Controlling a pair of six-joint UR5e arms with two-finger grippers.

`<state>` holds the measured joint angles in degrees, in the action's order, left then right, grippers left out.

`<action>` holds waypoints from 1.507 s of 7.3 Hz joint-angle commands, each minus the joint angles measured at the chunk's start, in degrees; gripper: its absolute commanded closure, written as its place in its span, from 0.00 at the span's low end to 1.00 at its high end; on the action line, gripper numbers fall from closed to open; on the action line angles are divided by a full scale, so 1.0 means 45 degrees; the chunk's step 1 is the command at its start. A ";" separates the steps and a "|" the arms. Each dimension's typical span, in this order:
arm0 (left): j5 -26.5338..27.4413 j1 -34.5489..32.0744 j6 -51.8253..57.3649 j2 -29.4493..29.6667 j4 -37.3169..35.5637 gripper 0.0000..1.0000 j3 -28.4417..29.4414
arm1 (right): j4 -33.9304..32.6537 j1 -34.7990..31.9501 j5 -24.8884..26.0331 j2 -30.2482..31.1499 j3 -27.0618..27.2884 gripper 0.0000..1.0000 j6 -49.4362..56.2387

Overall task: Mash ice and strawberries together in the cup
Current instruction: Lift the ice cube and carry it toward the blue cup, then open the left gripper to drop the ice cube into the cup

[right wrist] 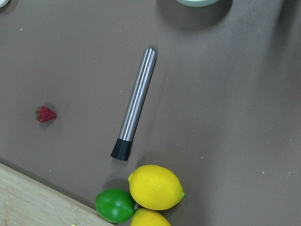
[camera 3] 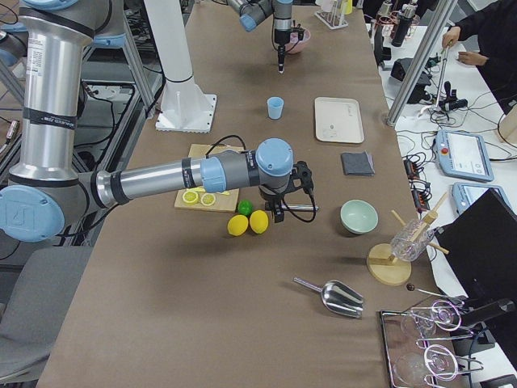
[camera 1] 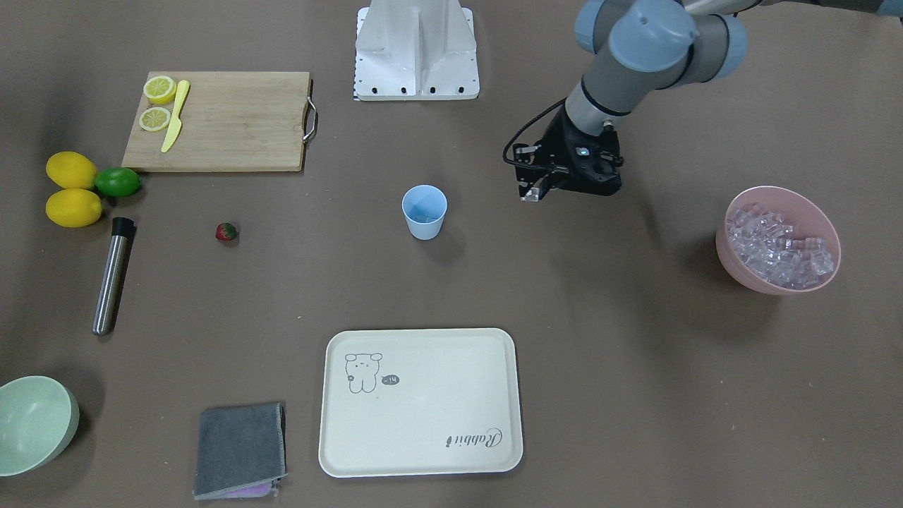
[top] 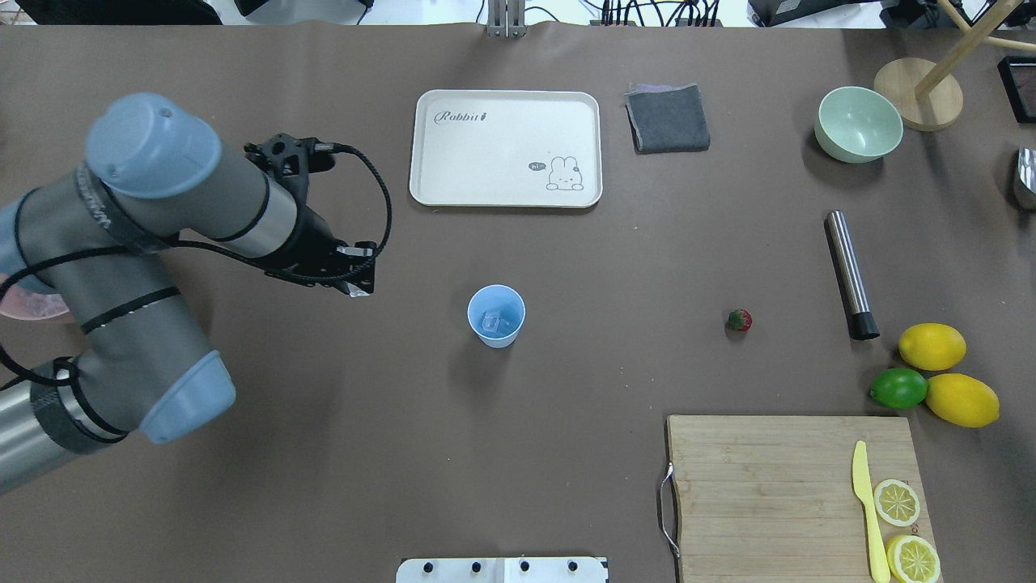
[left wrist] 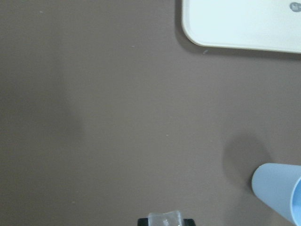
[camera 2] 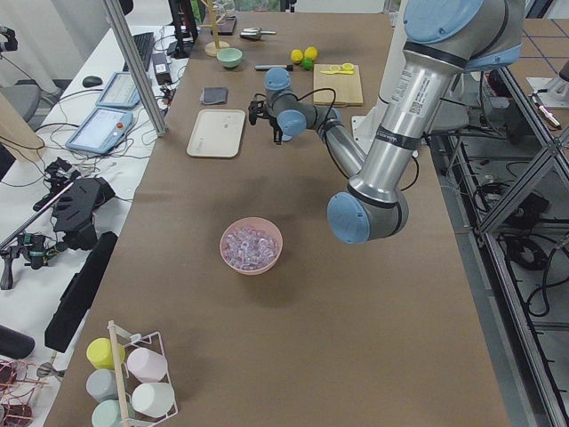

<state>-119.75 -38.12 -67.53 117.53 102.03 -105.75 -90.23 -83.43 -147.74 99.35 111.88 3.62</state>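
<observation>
The light blue cup (camera 1: 425, 212) (top: 496, 316) stands upright mid-table with one ice cube (top: 493, 323) in it. My left gripper (camera 1: 533, 193) (top: 357, 288) hovers beside the cup, toward the pink bowl, shut on a clear ice cube (left wrist: 164, 219). More ice (camera 1: 774, 243) fills the pink bowl (camera 1: 728, 255). The strawberry (camera 1: 226, 231) (right wrist: 45, 114) lies on the table between the cup and a steel muddler (camera 1: 113, 275) (right wrist: 136, 103). My right gripper (camera 3: 279, 213) hangs over the muddler and lemons; I cannot tell whether it is open or shut.
A cream tray (camera 1: 331, 451) and a grey cloth (camera 1: 240, 448) lie beyond the cup. Two lemons (camera 1: 71, 189) and a lime (camera 1: 117, 181) sit by a wooden cutting board (camera 1: 233, 120) that carries lemon slices and a yellow knife. A pale green bowl (camera 1: 32, 423) stands at a corner.
</observation>
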 commanded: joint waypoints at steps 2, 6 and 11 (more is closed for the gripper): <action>0.0360 0.0716 -0.0928 0.2060 -0.0017 1.00 0.1541 | -0.0008 0.0025 -0.0020 0.0013 0.0000 0.00 -0.0003; 0.1160 0.1574 -0.1203 0.2533 0.0003 1.00 0.1781 | -0.0008 0.0123 -0.0020 -0.0006 0.0000 0.00 -0.0022; 0.1532 0.1810 -0.1674 0.3394 0.0022 0.62 0.2601 | -0.0008 0.0143 -0.0020 -0.0006 0.0000 0.00 -0.0003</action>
<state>-113.09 -30.05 -74.96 132.71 102.15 -94.14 -90.24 -82.80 -147.84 99.32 111.88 3.60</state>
